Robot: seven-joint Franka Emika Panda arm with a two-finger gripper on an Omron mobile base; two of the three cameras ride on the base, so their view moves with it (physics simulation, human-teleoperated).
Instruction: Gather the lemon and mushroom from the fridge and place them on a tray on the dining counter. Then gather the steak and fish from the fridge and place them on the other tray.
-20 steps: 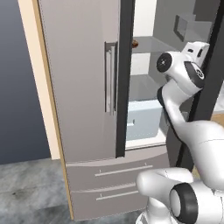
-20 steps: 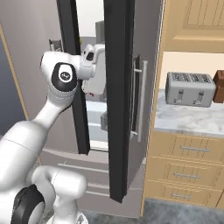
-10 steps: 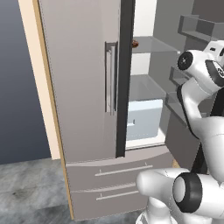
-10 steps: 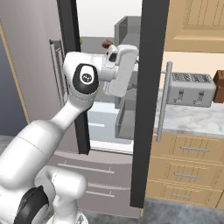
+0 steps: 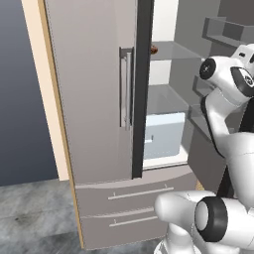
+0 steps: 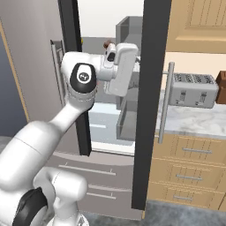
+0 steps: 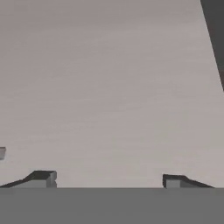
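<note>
The fridge (image 5: 94,99) stands with its left door shut and its right door (image 6: 152,110) swung out, edge-on in the right base view. On an upper glass shelf sits a tiny brown thing that looks like the mushroom (image 5: 154,48) (image 6: 107,44). My white hand (image 6: 123,68) reaches in at shelf height beside the open door's inner face. In the hand view my gripper (image 7: 107,181) faces a brushed grey surface at close range, open, with nothing between its fingertips (image 7: 41,178). The lemon, steak, fish, both trays and the dining counter are out of view.
A white bin (image 5: 163,134) sits low inside the fridge, with grey door bins (image 6: 128,123) on the open door. Two drawers (image 5: 134,208) run along the fridge bottom. Right of the fridge, a toaster (image 6: 194,90) stands on a marble top over wood drawers (image 6: 194,176).
The right fridge door has swung wider open, and my hand has moved right with it. More of the fridge interior shows now.
</note>
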